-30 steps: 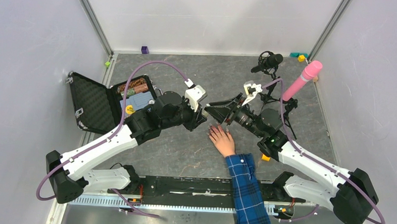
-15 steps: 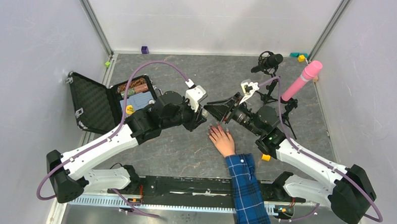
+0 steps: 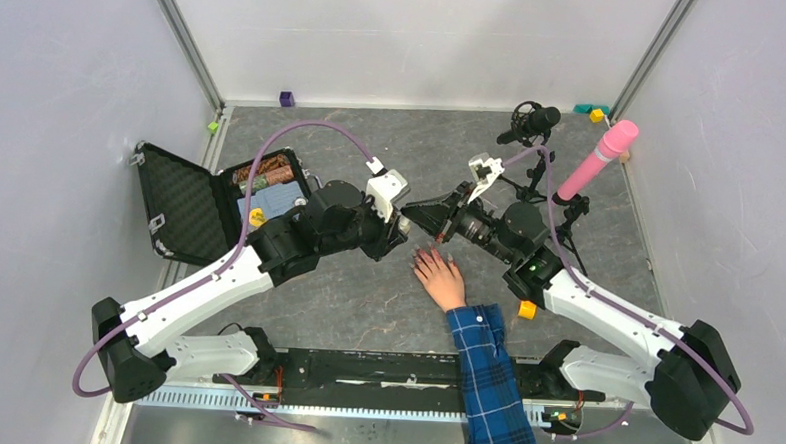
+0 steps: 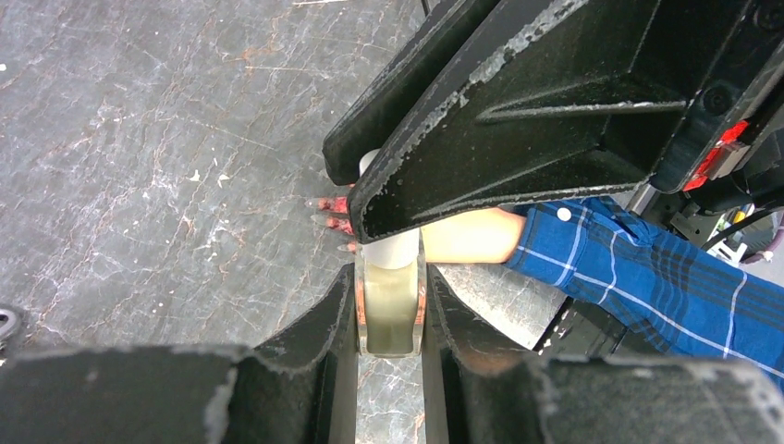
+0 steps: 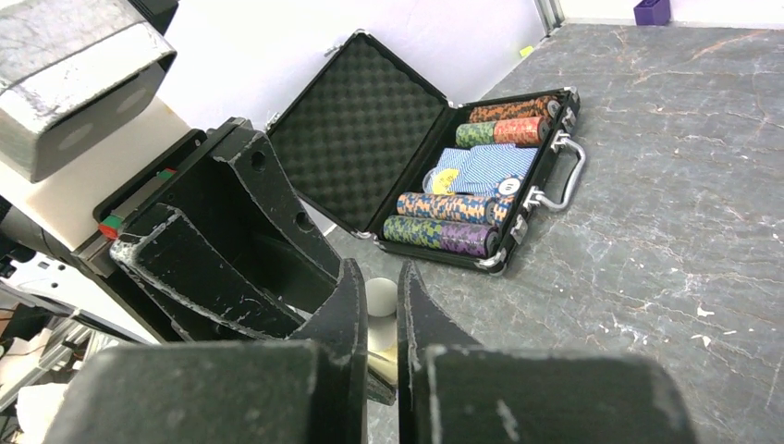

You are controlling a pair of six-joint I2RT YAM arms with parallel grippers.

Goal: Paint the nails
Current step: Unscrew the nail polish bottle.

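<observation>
Left wrist view has the left gripper clamped on a small clear bottle, both fingers pressed against its sides, with the white cap sticking out just past those fingertips. From the opposite side the right gripper meets it, jaws narrow and pinched on that cap, which shows as a white knob between its fingers in the right wrist view. Beyond and beneath the point where the two grippers meet lies the person's hand, flat on the grey table, its blue plaid sleeve trailing off to the left gripper's right. The nails show as small reddish-pink tips just past the right gripper's lower finger, near the cap but apart from it as far as I can tell. I judge the step in hand to be opening the bottle so the brush can come out. To do it well, the left gripper should hold firm without shifting while the right wrist turns about the cap's own axis, not off to one side, or the bottle may lever out of the clamp. Once loose, the cap should draw straight back along the bottle's line, slowly, since the hand sits right below and a drip or a knocked finger would spoil things
</observation>
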